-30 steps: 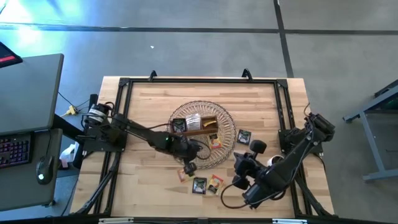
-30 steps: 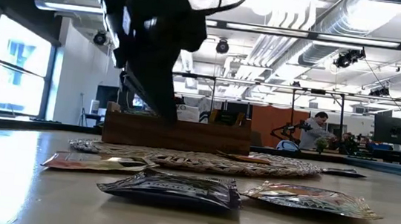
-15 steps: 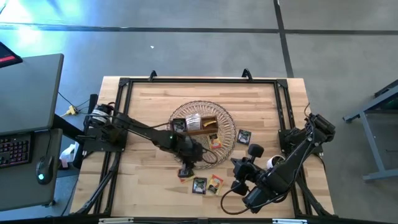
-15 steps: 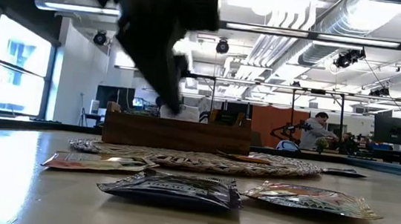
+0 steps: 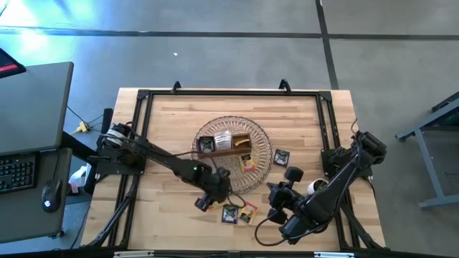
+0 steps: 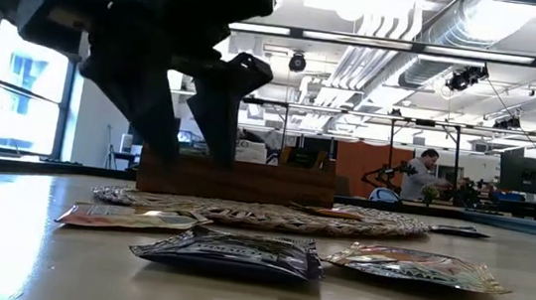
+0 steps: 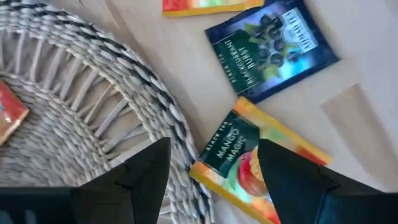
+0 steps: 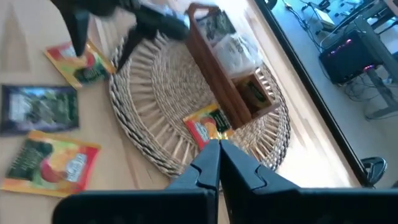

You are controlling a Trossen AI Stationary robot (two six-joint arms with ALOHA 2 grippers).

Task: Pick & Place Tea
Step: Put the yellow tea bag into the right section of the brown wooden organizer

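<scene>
Two arms worked over tea sachets on the bench.
Left gripper point(image 7: 211, 171) hung with jaws open above the orange mango sachet point(image 7: 258, 168); right gripper point(image 8: 219, 163) waited, jaws closed.

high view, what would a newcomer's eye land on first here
The round wicker basket at the table's middle, with a brown wooden tray of tea sachets standing in it. Next, the left end effector, fingers spread, poised over an orange mango sachet lying on the table just off the basket's rim, beside a dark blackcurrant sachet.
</scene>
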